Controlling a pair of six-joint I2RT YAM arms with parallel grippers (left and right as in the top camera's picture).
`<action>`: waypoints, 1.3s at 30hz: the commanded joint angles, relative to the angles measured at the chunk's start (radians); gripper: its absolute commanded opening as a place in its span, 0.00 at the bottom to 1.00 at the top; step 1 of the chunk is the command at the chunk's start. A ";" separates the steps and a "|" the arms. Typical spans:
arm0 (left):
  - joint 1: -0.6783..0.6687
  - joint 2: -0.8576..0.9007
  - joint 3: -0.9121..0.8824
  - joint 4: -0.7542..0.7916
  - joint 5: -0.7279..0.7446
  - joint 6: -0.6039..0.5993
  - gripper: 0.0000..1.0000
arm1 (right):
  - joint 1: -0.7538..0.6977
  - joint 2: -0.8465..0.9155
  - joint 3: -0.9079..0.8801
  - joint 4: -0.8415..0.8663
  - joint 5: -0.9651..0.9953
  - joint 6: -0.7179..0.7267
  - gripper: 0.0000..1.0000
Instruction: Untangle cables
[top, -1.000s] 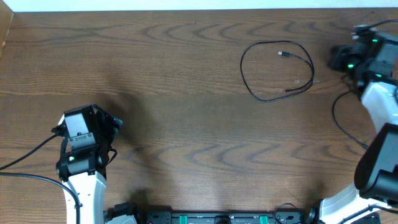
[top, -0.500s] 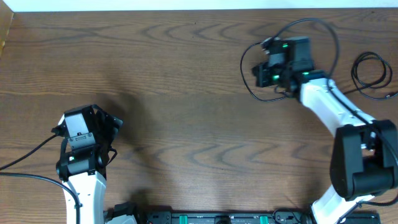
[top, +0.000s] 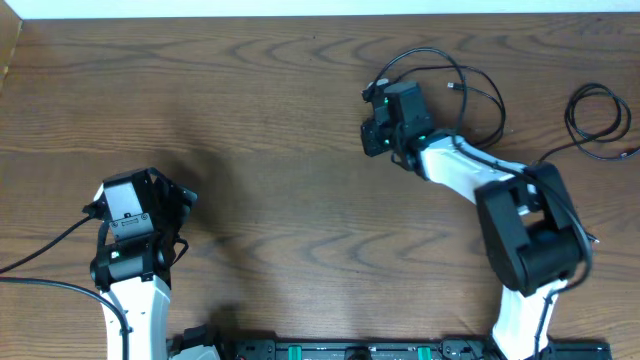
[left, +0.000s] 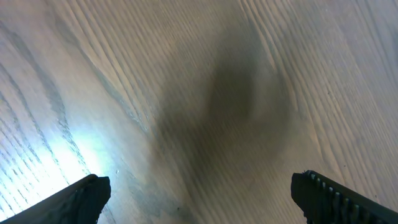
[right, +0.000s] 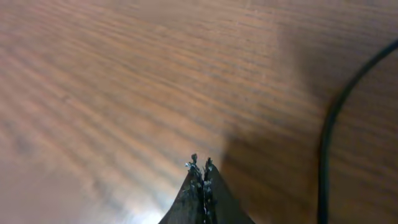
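A thin black cable (top: 498, 105) lies in a loop on the wooden table at the upper right, one small plug (top: 455, 87) inside the loop. My right gripper (top: 372, 125) hovers over the loop's left side, shut, with nothing between its fingers. In the right wrist view the shut tips (right: 200, 165) point at bare wood, and a black cable (right: 328, 137) runs past them on the right, apart from them. A second black cable (top: 598, 112) lies coiled at the far right edge. My left gripper (top: 165, 215) stays at the lower left, open (left: 199, 205) above bare wood.
The right arm (top: 520, 220) stretches from the front right corner across the table's right side. The arm's own thicker black lead (top: 430, 54) arcs above its wrist. A dark rail (top: 340, 350) runs along the front edge.
The right arm swung from the far right edge leftward onto the cable loop, uncovering the coiled cable at the right. Its gripper stayed shut. The left arm has not moved.
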 joint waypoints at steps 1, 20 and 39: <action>0.002 -0.006 0.006 -0.003 -0.003 -0.002 0.99 | 0.004 0.056 -0.006 0.091 0.084 0.013 0.01; 0.002 -0.006 0.006 -0.003 -0.003 -0.002 0.99 | -0.093 0.152 -0.006 0.156 0.393 0.034 0.01; 0.002 -0.006 0.006 -0.003 -0.003 -0.002 0.99 | -0.171 -0.251 -0.004 0.159 0.367 -0.248 0.02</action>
